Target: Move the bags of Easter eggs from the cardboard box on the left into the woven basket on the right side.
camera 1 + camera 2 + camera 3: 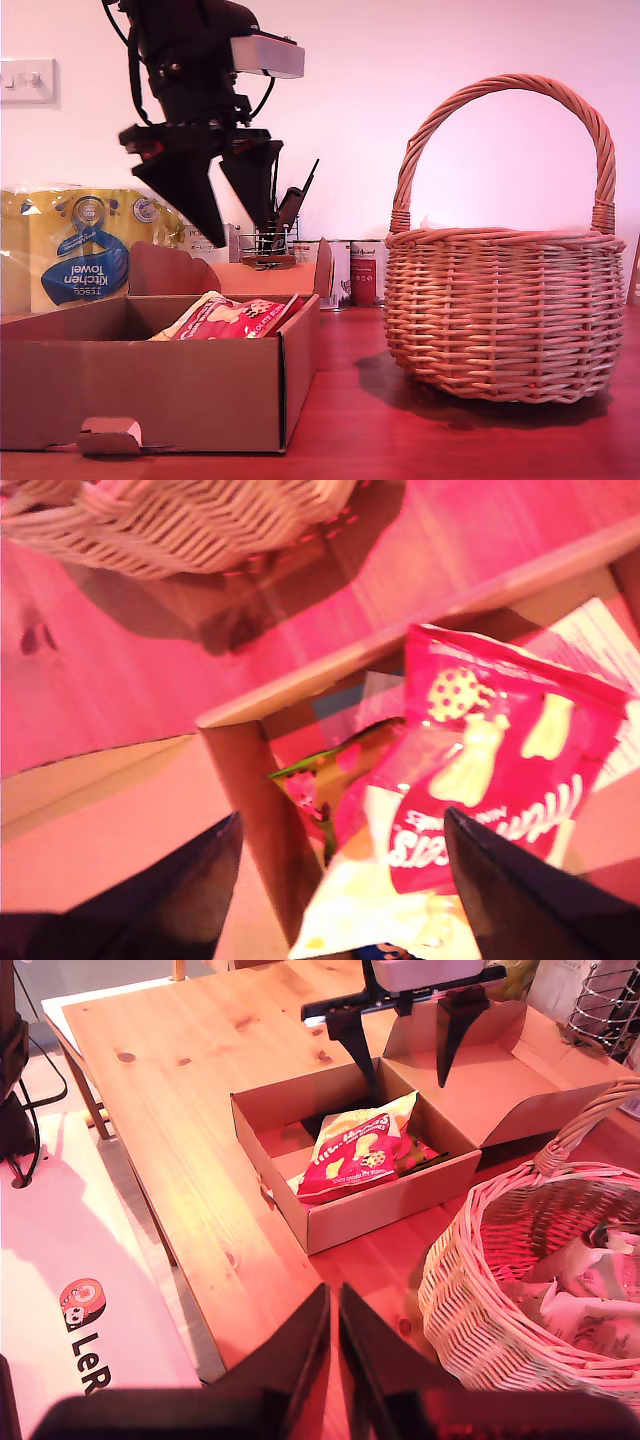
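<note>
Shallow brown cardboard box [150,380] holds a red crinkly sweet bag [232,318]. My first gripper [232,225] hangs above, jaws spread for grasping; my second gripper [332,1345], jaws together, idles beside the tan wicker basket [470,1300].

**My hardware: black, tapered fingers**

My first gripper [243,215]: matte black body, two long wedge fingers [195,200], white-grey camera box [266,55] on top, black cables [132,70] looping, small red accent. My second gripper [332,1345]: black pointed fingers.
</note>
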{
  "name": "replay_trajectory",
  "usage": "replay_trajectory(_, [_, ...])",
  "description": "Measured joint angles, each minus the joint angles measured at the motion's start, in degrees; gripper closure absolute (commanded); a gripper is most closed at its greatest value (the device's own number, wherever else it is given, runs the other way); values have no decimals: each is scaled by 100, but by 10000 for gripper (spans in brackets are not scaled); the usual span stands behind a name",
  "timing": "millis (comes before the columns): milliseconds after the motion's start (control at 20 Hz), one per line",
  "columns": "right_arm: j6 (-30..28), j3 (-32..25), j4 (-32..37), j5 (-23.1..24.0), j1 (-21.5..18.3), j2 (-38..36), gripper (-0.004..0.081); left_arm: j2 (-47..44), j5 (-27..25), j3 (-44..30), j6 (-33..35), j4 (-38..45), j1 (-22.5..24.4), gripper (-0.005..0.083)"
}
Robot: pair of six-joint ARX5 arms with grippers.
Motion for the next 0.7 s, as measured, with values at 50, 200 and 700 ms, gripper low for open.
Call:
replay_trajectory(50, [0,0,-2,0,0,0,783,2,0,0,13,-63,7,188])
replay_trajectory(200, [-2,0,-103,0,55,0,783,79,22,0,138,-92,26,188])
replay_trajectory(700, [-22,0,-175,0,151,0,783,944,-26,0,411,-94,4,193])
